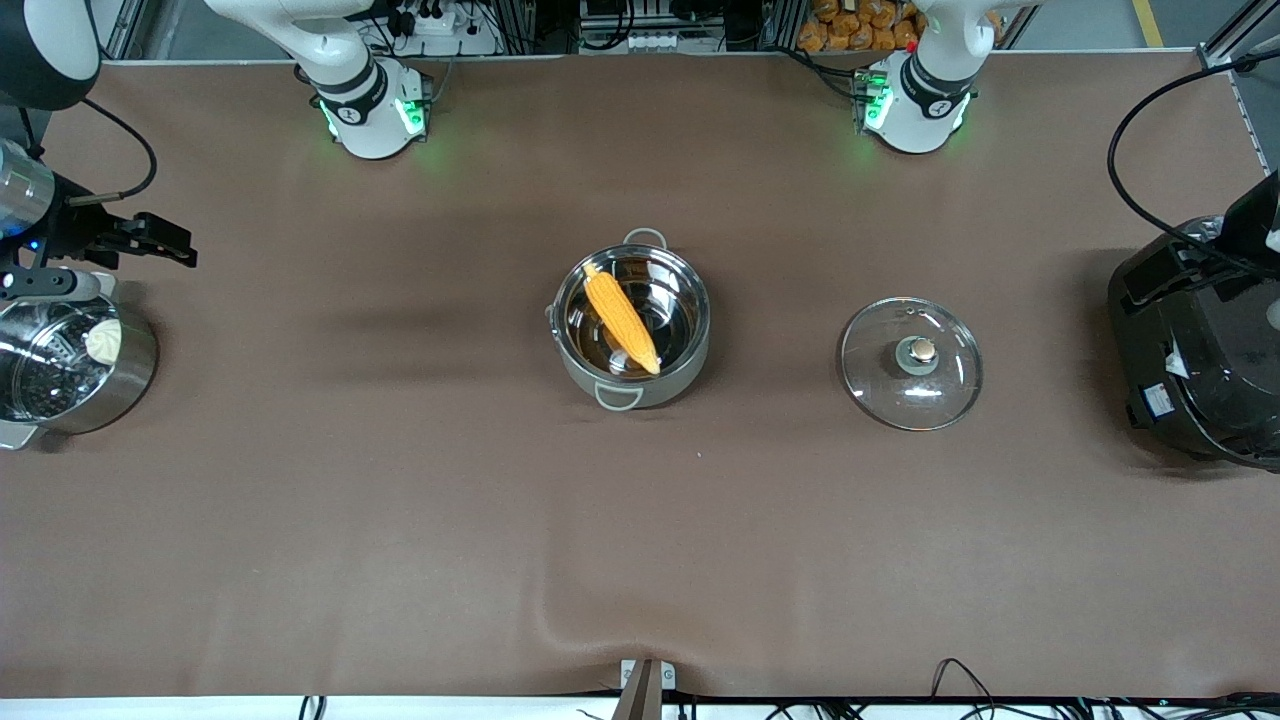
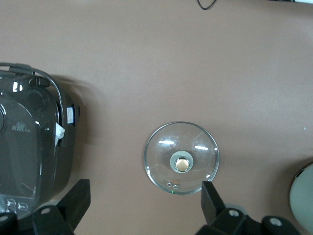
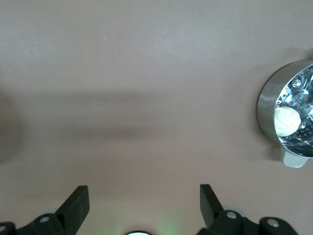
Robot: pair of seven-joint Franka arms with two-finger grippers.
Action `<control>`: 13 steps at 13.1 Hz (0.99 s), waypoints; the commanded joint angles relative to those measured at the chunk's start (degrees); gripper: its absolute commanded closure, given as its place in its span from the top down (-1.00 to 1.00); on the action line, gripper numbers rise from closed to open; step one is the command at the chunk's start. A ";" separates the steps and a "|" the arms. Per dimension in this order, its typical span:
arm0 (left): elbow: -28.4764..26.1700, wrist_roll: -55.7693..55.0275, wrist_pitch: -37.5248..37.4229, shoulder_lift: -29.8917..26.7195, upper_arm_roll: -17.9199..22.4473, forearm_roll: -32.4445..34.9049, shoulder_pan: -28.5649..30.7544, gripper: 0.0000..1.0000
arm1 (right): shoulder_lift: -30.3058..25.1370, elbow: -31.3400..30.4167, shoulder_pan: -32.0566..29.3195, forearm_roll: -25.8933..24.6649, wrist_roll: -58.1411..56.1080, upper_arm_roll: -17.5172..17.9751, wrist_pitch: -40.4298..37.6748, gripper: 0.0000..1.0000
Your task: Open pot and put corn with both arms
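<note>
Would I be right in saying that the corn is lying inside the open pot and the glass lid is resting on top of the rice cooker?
Not quite. The corn does lie inside the open pot, but the glass lid rests flat on the table, between the pot and the rice cooker and apart from both. The front view shows this, and the left wrist view confirms it.

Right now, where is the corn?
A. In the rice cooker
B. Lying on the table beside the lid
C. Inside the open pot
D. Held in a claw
C: the corn lies slanted inside the open pot, with the lid set down on the table beside it.
</note>
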 commanded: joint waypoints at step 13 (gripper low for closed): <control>-0.79 5.65 -5.38 -2.60 6.17 -3.77 -5.69 1.00 | -1.09 5.02 -2.97 1.19 -0.64 1.66 -4.31 1.00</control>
